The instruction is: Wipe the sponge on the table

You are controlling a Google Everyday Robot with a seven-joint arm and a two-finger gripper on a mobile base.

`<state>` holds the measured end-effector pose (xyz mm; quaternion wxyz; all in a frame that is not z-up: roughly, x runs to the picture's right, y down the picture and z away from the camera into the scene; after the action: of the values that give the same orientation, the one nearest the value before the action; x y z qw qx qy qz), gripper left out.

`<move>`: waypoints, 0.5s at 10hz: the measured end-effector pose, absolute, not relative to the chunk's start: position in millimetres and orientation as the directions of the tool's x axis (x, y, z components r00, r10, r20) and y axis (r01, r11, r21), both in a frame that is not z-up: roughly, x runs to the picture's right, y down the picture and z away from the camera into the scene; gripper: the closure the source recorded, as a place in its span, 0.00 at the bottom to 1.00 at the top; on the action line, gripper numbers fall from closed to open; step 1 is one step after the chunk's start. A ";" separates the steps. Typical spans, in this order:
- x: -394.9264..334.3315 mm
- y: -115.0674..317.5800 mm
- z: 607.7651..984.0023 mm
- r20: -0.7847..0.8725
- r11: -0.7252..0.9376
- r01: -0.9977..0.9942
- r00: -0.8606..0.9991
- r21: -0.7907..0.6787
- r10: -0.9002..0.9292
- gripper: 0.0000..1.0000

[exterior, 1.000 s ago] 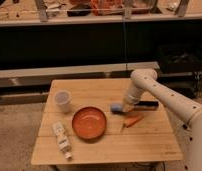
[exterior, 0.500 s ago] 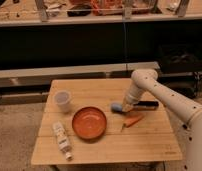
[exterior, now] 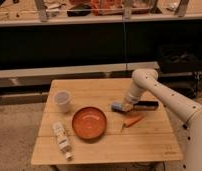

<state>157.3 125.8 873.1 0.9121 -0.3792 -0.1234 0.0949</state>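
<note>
Covering largest first: wooden surface (exterior: 144,145) holds everything. The arm (exterior: 161,94) reaches in from the right edge and bends down toward the right half. An orange bowl (exterior: 89,122) sits near the middle, toward the near edge. A white cup (exterior: 62,101) stands by the left edge, and a bottle (exterior: 61,140) lies flat at the near-left corner. A black bar (exterior: 146,104) lies by the right edge, with a carrot (exterior: 133,120) just nearer than it.

The sponge (exterior: 117,106) lies flat on the right half, between the bowl and the black bar, somewhat closer to the far edge than the near one. The gripper (exterior: 126,106) is down at the sponge's right end and looks to be touching it. The wrist hides the contact, so I cannot tell whether it is pinching the sponge or only pressing on it.

Key relation: the sponge sticks out from the gripper toward the left edge, its long axis roughly parallel to the far edge. There is one arm only, already at it. Bare wood lies toward the far edge; the bowl is close on the near-left, so a stroke that way risks a bump.

Compared with half a second ago and a second ago, a slight change: arm and sponge have shifted and tilted a little, the rest sits in the same spots. That fits wiping, and which stroke it is I cannot say.
</note>
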 end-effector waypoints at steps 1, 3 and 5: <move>156.4 124.6 874.3 0.141 0.689 -0.099 0.949 -0.718 0.282 1.00; 157.0 121.8 877.7 0.116 0.679 -0.135 0.943 -0.722 0.311 1.00; 153.3 120.4 879.7 0.096 0.666 -0.165 0.936 -0.727 0.338 1.00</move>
<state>153.3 120.4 879.7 0.9059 -0.3841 -0.1120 0.1388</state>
